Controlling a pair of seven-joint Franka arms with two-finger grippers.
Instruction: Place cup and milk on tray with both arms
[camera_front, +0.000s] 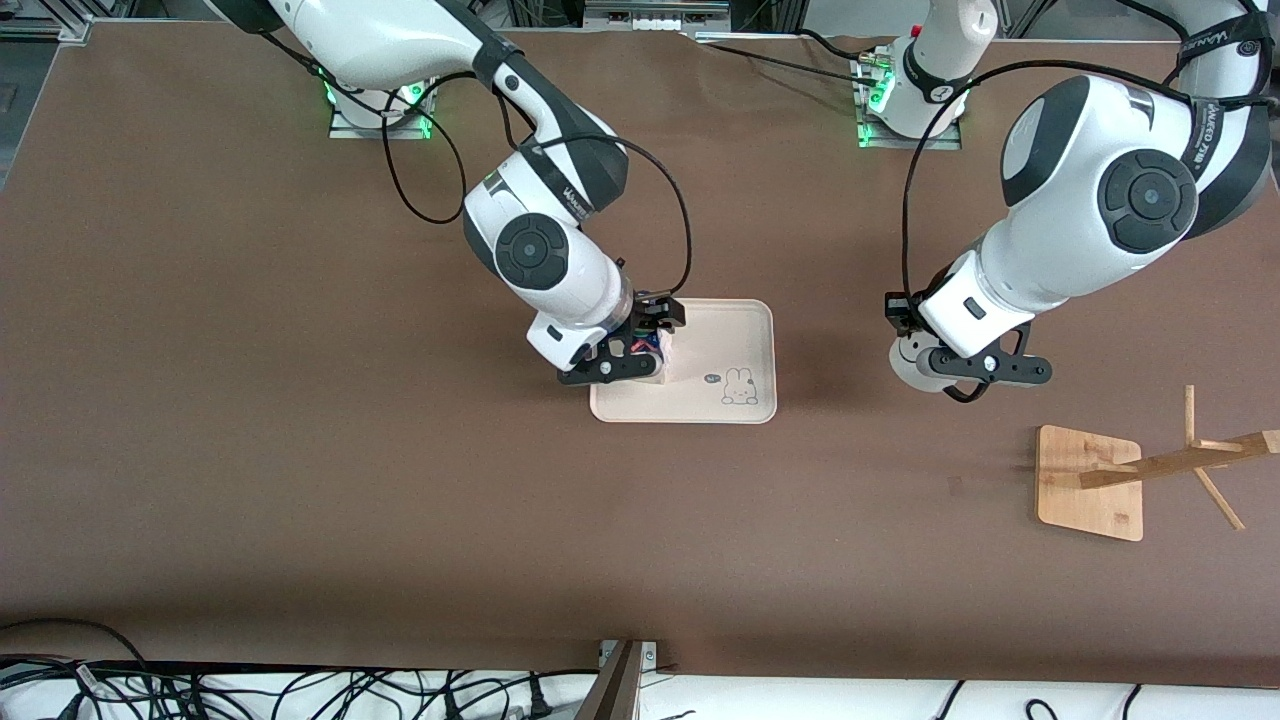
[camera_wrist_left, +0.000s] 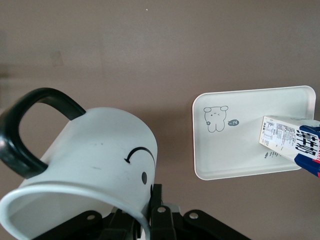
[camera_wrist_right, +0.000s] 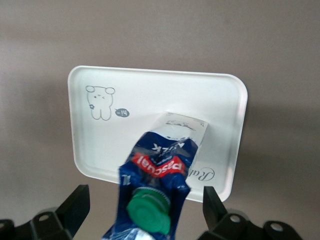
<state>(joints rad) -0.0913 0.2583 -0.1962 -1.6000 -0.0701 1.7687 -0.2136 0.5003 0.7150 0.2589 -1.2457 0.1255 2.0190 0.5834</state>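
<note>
The right tool (camera_front: 628, 352) hangs low over the tray (camera_front: 740, 330), at the tray's end toward the right arm. Its fingers (camera_wrist_right: 75, 205) are spread wide on either side of the milk (camera_wrist_right: 162, 165) with a clear gap to the carton, so the grip is released. The milk stands on the tray between them, its base on the tray floor and its green cap uppermost. The right arm comes down from its base in a bent-elbow reach, wrist turned downward over the tray.

The left tool (camera_front: 985, 365) is up over bare desk (camera_front: 250, 450), off the tray's end toward the left arm, and is clenched on the cup (camera_wrist_left: 95, 160). The left arm folds sharply, its big elbow joint high and its wrist angled toward the tray.

In the front view the milk is almost hidden under the right wrist, and the cup shows only as a white shape (camera_front: 912, 365) beside the left tool. The left wrist view shows far more: the cup tilted, gripped at its rim, smiley face and black handle outward, with the tray and the carton's side farther off. The right wrist view looks down the carton onto the tray's rabbit drawing. A wooden stand (camera_front: 1090, 482) rests on the desk, nearer the front camera than the tray, toward the left arm's end.
</note>
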